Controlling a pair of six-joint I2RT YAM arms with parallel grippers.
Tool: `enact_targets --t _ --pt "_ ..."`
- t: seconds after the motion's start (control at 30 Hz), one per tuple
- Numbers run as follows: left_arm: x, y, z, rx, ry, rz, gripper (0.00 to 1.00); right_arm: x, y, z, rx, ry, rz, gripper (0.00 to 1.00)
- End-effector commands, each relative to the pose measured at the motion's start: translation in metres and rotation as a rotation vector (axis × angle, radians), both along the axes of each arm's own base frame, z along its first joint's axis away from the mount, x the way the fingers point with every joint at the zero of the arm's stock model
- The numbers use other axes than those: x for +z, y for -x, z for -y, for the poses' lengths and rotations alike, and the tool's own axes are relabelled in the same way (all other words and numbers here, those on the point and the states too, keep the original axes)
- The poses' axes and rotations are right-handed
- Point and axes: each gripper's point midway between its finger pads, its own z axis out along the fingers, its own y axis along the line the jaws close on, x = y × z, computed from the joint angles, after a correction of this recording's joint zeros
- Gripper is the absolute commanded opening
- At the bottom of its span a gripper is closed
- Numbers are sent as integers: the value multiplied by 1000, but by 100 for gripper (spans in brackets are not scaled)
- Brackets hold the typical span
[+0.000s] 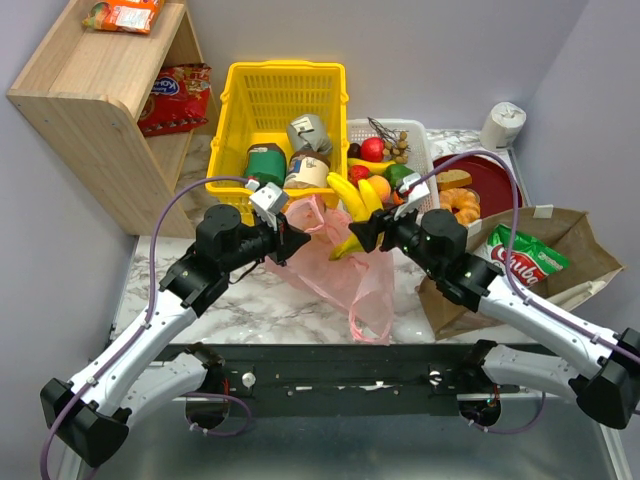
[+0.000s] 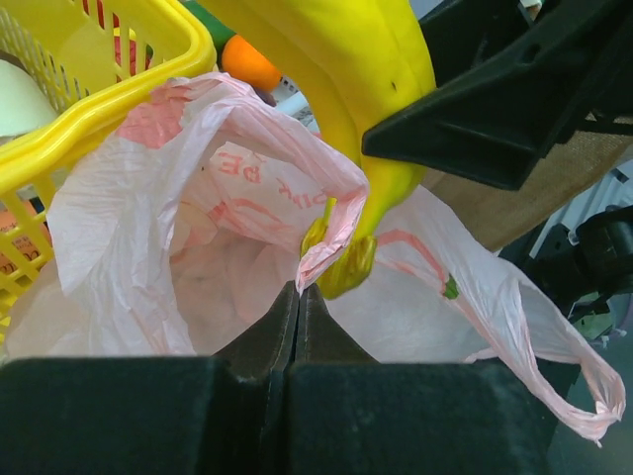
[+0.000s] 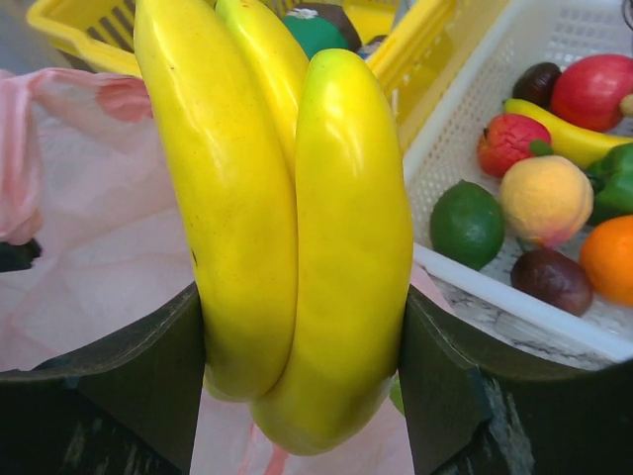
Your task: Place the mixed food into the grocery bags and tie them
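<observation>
- Closest to me, the pink plastic bag lies on the marble worktop between the two arms. One loop handle trails toward the near edge.
- My left gripper is clenched on the rim of this bag. In the left wrist view its fingers are pressed together with a fold of pink film between the tips, and the mouth of the bag stands open.
- My right gripper is grasping the bananas. In the right wrist view one jaw touches each side of the bunch. The lower end of the bunch is at the bag's mouth and seems to touch the pinched rim.
- To the right, the brown paper bag rests on the worktop, and the green crisp packet shows in its opening.
- Farther away stands the yellow basket with tins inside. Just beside it is the white tray, where the small orange fruit lies among other fruits.
</observation>
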Motion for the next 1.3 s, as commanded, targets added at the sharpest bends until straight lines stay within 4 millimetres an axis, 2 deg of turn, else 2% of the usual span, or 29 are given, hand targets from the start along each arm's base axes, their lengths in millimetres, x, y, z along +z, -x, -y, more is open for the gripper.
enact_targets --t 0.0,0.17,0.23,0.4,0.5,0.77,0.9,0.97,1.1,1.27 --pt "1 1 1 -13 18 1 0 56 8 -12 -6 -158 146 1" --pt "0 -2 -1 1 10 4 0 40 18 -24 13 -144 101 1" --pt "0 -2 -2 3 14 4 0 27 24 -34 39 -122 66 1" --pt "-1 -2 -2 6 13 4 0 -17 40 -59 71 -41 -21 1" --pt "1 -3 -3 9 19 8 0 -42 43 -64 64 11 -70 1" --pt "6 -5 -10 45 11 38 0 -90 62 -65 84 151 -161 1" --pt "9 -9 -18 87 -2 64 0 -115 70 -51 80 263 -187 1" --pt "10 -11 -23 112 -17 82 0 -122 75 -44 86 278 -194 1" --pt "13 -17 -35 178 -30 105 0 -120 86 -38 152 310 -152 1" --pt "10 -14 -29 140 -26 92 0 -101 98 -45 244 340 -48 1"
